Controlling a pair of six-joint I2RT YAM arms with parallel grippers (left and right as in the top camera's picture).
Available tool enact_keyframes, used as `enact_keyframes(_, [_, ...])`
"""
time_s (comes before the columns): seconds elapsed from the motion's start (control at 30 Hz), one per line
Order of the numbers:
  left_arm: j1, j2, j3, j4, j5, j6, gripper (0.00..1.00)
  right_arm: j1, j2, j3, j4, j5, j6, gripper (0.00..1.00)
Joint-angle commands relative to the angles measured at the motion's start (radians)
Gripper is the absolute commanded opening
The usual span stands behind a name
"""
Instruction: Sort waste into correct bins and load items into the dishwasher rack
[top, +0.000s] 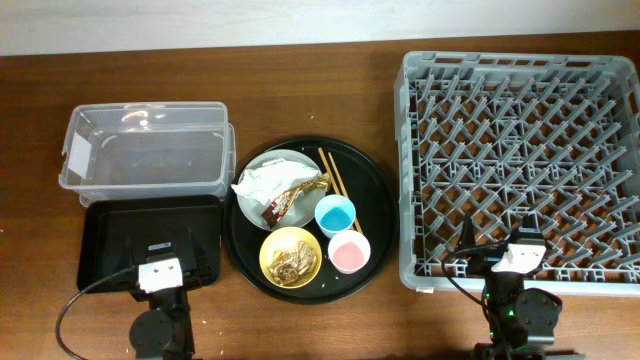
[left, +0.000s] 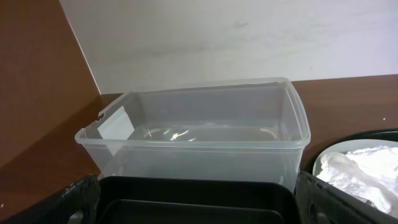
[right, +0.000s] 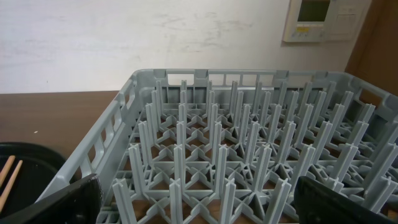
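The round black tray holds a pale grey plate (top: 282, 160) bearing a crumpled white napkin (top: 265, 182) and a brown-and-gold wrapper (top: 292, 200). Beside it lie chopsticks (top: 333, 172), a blue cup (top: 335, 215), a pink cup (top: 349, 251) and a yellow bowl (top: 273, 246) with food scraps (top: 291, 263). The clear tub (top: 145, 150) and shallow black tray (top: 115, 235) sit at the left, the grey rack (top: 520, 62) at the right. My left gripper (left: 199, 208) is open and empty over the black tray's near end. My right gripper (right: 199, 202) is open and empty over the rack's near edge.
The big round black tray (top: 378, 190) lies between the bins and the rack. A white wall runs along the table's far edge. In the right wrist view the rack's upright pegs (right: 214, 134) stand close ahead of the fingers.
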Motion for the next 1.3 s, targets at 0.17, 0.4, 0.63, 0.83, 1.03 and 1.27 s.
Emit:
enact_keyframes(0.17, [0.002, -0.008, -0.007, 0.005, -0.014, 0.01, 0.99, -0.008, -0.004, -0.007, -0.004, 0.023, -0.006, 0.99])
enact_keyframes(0.4, [0.002, -0.008, -0.007, 0.005, -0.014, 0.009, 0.99, -0.008, -0.004, -0.007, -0.003, 0.026, -0.006, 0.99])
enact_keyframes(0.63, [0.002, -0.009, -0.007, 0.021, 0.156, 0.009, 0.99, -0.008, -0.004, -0.007, -0.003, 0.018, -0.006, 0.99])
enact_keyframes(0.83, [0.002, -0.009, -0.007, 0.057, 0.57, 0.008, 0.99, -0.007, -0.004, 0.002, 0.019, -0.349, -0.003, 0.99])
enact_keyframes(1.03, [0.002, 0.158, 0.412, -0.279, 0.67, -0.066, 0.99, -0.007, 0.045, 0.432, -0.426, -0.507, -0.026, 0.99])
enact_keyframes(1.27, [0.002, 0.756, 1.077, -0.869, 0.716, -0.07, 0.99, -0.007, 0.45, 0.986, -0.995, -0.557, -0.024, 0.99])
